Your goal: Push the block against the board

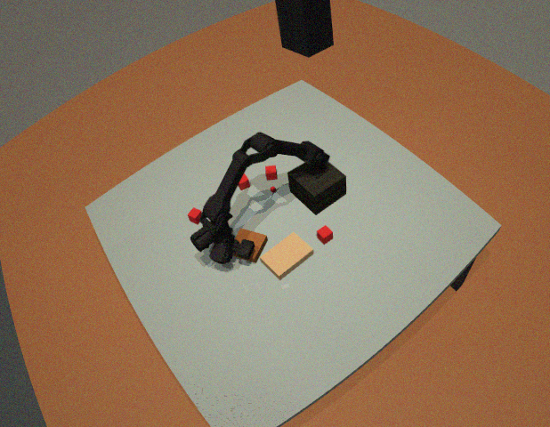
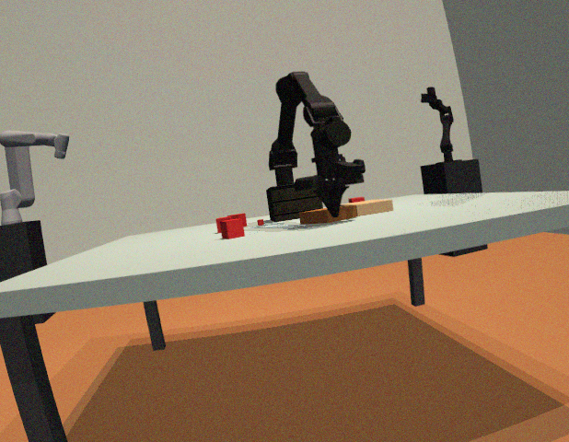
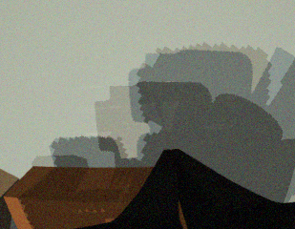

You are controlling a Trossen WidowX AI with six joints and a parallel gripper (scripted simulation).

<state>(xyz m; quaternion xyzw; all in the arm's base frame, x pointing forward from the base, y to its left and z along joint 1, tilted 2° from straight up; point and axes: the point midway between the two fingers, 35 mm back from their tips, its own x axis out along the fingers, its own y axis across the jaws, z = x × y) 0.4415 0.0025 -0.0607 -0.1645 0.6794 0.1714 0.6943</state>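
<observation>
The square block (image 1: 259, 239) (image 2: 312, 216) (image 3: 80, 183) is orange-brown and lies flat on the table. The board (image 1: 287, 255) (image 2: 377, 206) (image 3: 1, 181) is a light tan rectangle, flat beside it. They are turned relative to each other. In the top view a wedge of table shows between them, narrowing toward the board's left corner; whether that corner touches the block is too small to tell. My gripper (image 2: 335, 213) (image 3: 171, 156) is shut and empty, pointing down, its tips low beside the block's side away from the board. Contact is unclear, and the top view hides the tips.
Red cubes stand on the table (image 1: 311, 321): one (image 1: 325, 234) beyond the board, one (image 1: 195, 215) near my wrist, and two (image 1: 270, 173) (image 1: 243, 181) by the arm, near a small red ball (image 1: 272, 189). My black base (image 1: 317, 186) is behind. Two other arms (image 2: 20, 171) (image 2: 446, 128) stand farther off.
</observation>
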